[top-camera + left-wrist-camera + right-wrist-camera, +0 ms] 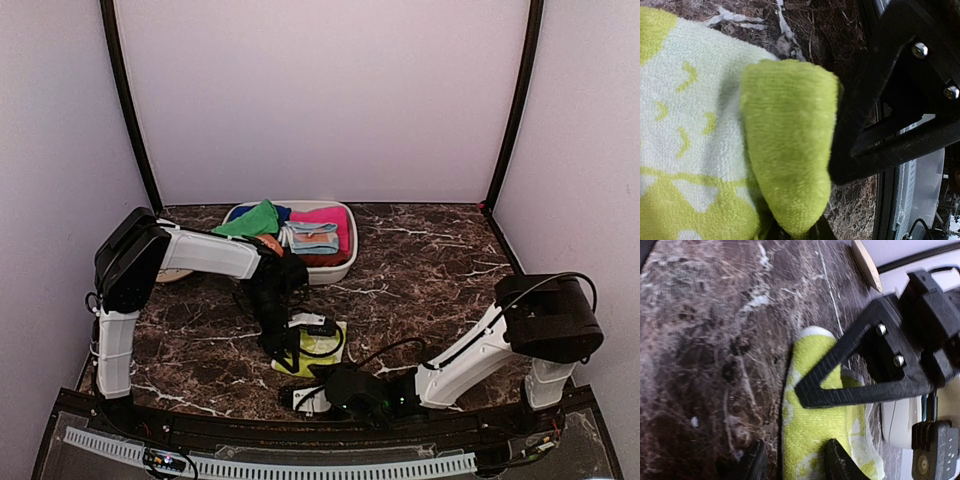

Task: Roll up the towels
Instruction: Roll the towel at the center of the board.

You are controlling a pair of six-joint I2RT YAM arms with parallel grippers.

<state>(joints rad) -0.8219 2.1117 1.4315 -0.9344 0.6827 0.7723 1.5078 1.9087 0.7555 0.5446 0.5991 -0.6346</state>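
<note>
While both arms crowd one towel, worktop (430, 270): dark marbled slab with white veins, pale walls on three sides.
left arm (205, 252): reaches from the left base towards centre, wrist pointing down onto the printed towel (318, 345).
right arm (465, 355): lies low along the near edge, reaching left, wrist just beside the towel's near side.
bin (350, 255): white tub at back centre of the worktop, full of cloths.
printed towel: lies on the worktop between the bin and the near edge; cream with yellow-green shapes, mostly flat.
green towel (255, 218): in the bin's left end, heaped above the rim, neither arm touching it.
other cloths: pink cloth (325, 216) at the bin's right rear, blue folded cloth (312, 238) just in front of it, orange cloth (268, 243) beside the green towel's near side.
flap (790, 145): plain yellow-green part of the printed towel, turned up off the flat cloth.
left jaws: opening at the base of that flap, at the bottom of the left wrist view.
right jaws: parted, one tip either side of the printed towel's edge strip; whether the pads press the cloth, cannot tell.
</note>
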